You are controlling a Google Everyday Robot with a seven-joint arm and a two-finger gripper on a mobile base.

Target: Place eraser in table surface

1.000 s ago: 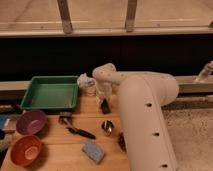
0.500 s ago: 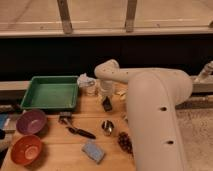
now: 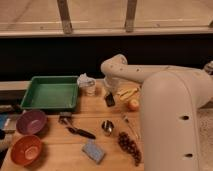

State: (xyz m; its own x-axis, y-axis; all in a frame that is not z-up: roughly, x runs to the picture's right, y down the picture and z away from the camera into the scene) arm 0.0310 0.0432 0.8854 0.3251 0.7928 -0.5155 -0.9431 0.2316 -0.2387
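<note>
Dim warm light, hand (image 3: 109,95) low over the table surface (image 3: 56,146)

Dim room, dark wall
A black panel (image 3: 50,55) spans the back; above the panel, a pale ledge (image 3: 100,31) and two grey uprights (image 3: 64,15); below the panel, the wooden worktop (image 3: 60,150), the end effector (image 3: 109,97) over it.

Cream-white arm (image 3: 165,80) carries the claw (image 3: 108,93) at frame centre. Light-brown plank-grained wooden table (image 3: 57,150); green plastic tray (image 3: 50,92) at left.
</note>
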